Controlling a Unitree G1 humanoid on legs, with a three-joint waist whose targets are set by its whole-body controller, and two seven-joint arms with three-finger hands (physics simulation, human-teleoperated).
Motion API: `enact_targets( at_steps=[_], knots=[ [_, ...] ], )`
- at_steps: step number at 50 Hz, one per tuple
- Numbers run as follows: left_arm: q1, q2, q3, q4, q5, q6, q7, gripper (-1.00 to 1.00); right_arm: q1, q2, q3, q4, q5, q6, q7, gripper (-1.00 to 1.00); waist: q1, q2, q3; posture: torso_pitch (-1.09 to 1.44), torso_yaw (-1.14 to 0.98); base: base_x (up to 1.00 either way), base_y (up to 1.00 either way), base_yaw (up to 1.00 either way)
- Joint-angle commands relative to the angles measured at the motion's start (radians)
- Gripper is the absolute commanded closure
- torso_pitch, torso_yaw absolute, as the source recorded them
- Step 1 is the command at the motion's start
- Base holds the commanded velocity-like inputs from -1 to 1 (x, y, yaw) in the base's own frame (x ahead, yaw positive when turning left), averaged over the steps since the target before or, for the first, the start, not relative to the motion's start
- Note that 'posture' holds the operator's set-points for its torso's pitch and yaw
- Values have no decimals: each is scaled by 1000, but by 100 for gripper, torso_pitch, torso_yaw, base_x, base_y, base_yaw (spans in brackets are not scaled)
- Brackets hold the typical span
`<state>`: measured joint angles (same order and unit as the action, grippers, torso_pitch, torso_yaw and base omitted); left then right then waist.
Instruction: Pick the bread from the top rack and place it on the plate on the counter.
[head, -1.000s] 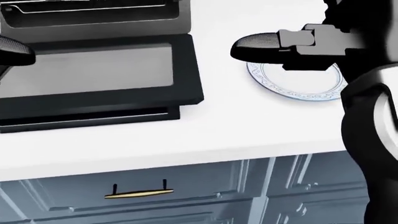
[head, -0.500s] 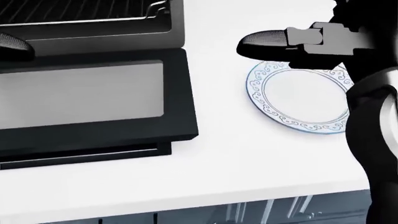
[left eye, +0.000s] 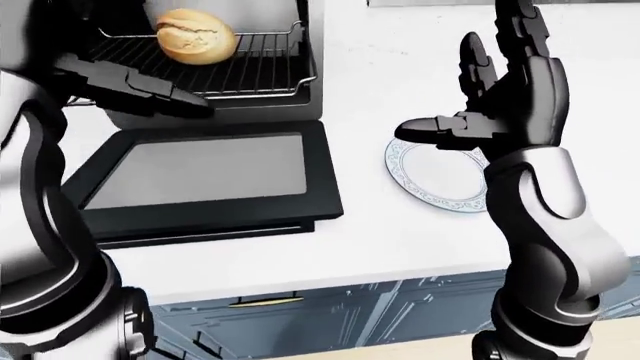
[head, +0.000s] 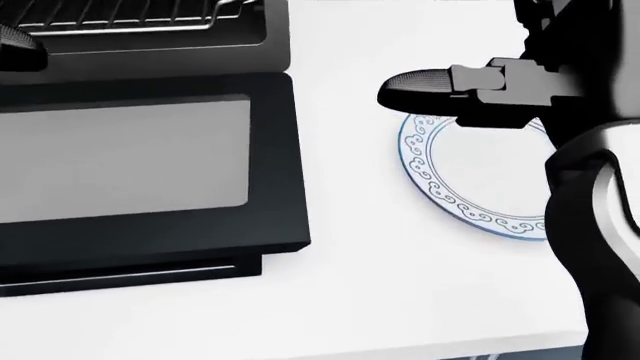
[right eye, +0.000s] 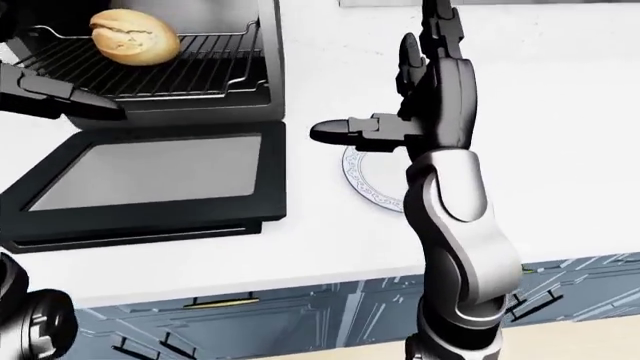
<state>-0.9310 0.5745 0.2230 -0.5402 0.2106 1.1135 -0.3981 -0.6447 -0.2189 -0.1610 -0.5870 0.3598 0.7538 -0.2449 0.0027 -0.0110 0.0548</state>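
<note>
A round golden bread roll (left eye: 195, 35) lies on the pulled-out wire rack (left eye: 240, 71) of a small black oven. The oven door (left eye: 200, 176) lies open, flat on the white counter. My left hand (left eye: 140, 91) is open, fingers stretched flat, just below the rack's near edge and below the roll, not touching it. My right hand (left eye: 500, 90) is open, fingers up and thumb pointing left, raised above the white plate with a blue patterned rim (left eye: 430, 176), which sits on the counter to the right of the oven door.
The white counter (left eye: 400, 232) ends at a near edge above blue-grey cabinet fronts (left eye: 330, 315) with a brass handle (left eye: 265, 301). The head view shows the door, the plate (head: 470, 180) and my right thumb.
The head view has shifted: counter edge and cabinet have moved down towards the bottom, and the door and plate look closer. My right hand stays above the plate.
</note>
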Motion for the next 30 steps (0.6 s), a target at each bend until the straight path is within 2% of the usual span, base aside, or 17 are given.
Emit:
enact_targets(
  at_steps=[1, 5, 10, 19, 30],
  knots=[
    [-52, 20, 13, 10, 4, -23, 4, -100, -26, -7, -9, -26, -3, -31, 2, -100, -1, 5, -27, 0, 0, 0, 0, 0],
    [-121, 40, 11, 96, -7, -11, 3, -100, -19, -8, -15, -34, 3, -29, 3, -100, 1, 4, -24, 0, 0, 0, 0, 0],
    [-160, 71, 4, 184, -7, -2, -9, -100, -12, -9, -13, -37, 2, -33, 3, -100, 0, 6, -21, 0, 0, 0, 0, 0],
    [-255, 102, -3, 424, -26, -107, -11, -100, -21, -8, -11, -34, 3, -29, 0, -100, -1, 6, -19, 0, 0, 0, 0, 0],
    [-335, 97, -17, 689, -14, -232, 4, -100, 0, -14, -26, -55, 22, -26, -5, -100, 2, 4, -22, 0, 0, 0, 0, 0]
  ],
)
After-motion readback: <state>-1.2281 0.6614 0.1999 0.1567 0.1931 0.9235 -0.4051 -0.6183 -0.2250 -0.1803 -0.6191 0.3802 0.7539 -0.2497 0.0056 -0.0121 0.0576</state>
